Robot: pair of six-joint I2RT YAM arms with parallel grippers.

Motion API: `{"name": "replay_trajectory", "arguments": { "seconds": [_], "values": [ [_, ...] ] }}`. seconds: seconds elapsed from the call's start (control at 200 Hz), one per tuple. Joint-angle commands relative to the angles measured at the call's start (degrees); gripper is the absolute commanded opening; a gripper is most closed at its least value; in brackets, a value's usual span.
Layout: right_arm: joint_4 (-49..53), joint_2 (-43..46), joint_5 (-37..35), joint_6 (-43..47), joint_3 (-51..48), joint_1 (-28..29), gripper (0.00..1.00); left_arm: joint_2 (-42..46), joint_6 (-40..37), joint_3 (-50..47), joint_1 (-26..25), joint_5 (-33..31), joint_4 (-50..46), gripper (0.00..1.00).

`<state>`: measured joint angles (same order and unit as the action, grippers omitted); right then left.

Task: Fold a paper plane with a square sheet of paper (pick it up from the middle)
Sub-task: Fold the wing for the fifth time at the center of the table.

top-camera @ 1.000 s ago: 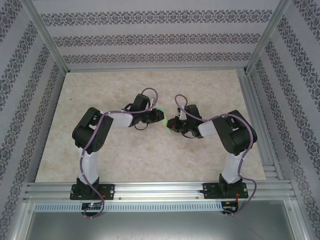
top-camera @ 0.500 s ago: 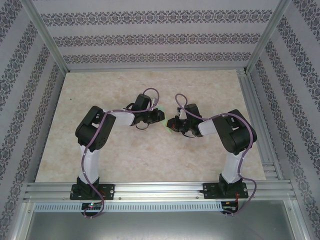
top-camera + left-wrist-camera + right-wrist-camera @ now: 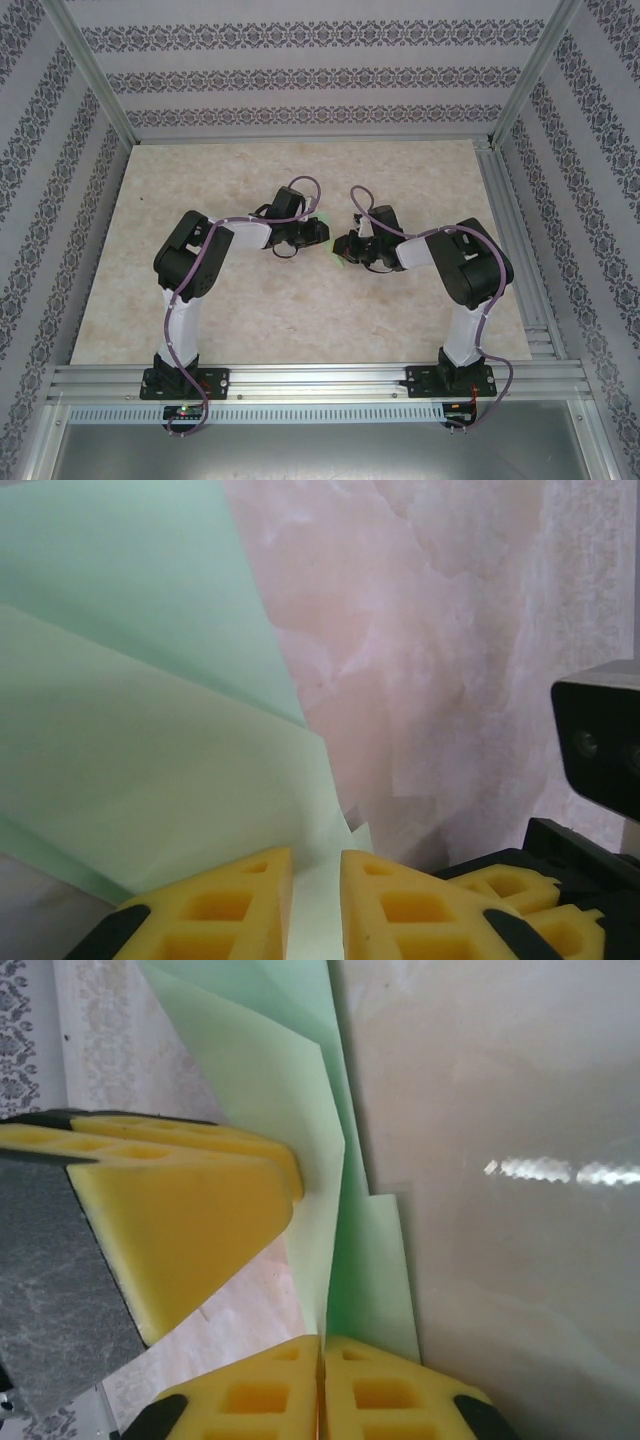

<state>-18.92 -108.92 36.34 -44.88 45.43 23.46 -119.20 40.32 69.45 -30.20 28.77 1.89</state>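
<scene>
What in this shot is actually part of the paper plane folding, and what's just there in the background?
Part of the job:
mint-green paper, partly folded
left gripper, paper in the gap between its fingers
right gripper, pinching the paper's edge

Just there:
marbled table
patterned walls
metal frame

From here the sheet of paper (image 3: 130,750) looks thin, matt and smooth, sharply creased; the left gripper's (image 3: 316,855) pads (image 3: 400,900) seem soft matt foam; the marble-patterned tabletop (image 3: 500,1080) carries a faint sheen
</scene>
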Motion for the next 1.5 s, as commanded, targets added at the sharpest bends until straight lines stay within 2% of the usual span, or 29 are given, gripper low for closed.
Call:
{"name": "replay_trajectory", "arguments": {
  "seconds": [0.0,0.325,0.545,0.804,0.944,1.129,1.289,1.494],
  "values": [
    [6.1,1.5,-0.7,3.2,1.8,-0.3,0.15,-2.2,-1.5,0.7,-0.6,-2.6,-5.1,0.21],
    [12.9,5.3,-0.8,7.7,1.3,0.0,0.19,-2.9,-0.9,1.4,-0.7,-3.0,-6.9,0.21],
    [15.3,4.5,-1.5,9.4,1.6,0.5,0.11,-2.7,-0.6,1.5,-0.7,-2.8,-6.9,0.21],
    [17.5,3.9,-3.4,11.3,2.8,0.6,0.07,-2.6,-0.7,1.5,-0.7,-2.8,-6.9,0.21],
    [20.3,6.1,-4.3,13.8,3.3,1.1,0.17,-2.6,-0.7,1.5,-0.7,-2.7,-7.1,0.22],
    [24.2,7.1,-6.8,17.5,3.6,2.1,0.18,-2.8,-0.6,1.7,-0.7,-2.8,-7.2,0.22],
    [25.4,7.0,-7.8,18.9,3.8,2.5,0.16,-2.8,-0.7,1.7,-0.7,-2.6,-7.3,0.22],
    [25.1,5.5,-8.1,18.2,3.7,2.2,0.07,-2.9,-0.7,1.8,-0.7,-2.6,-7.4,0.22]
  ]
}}
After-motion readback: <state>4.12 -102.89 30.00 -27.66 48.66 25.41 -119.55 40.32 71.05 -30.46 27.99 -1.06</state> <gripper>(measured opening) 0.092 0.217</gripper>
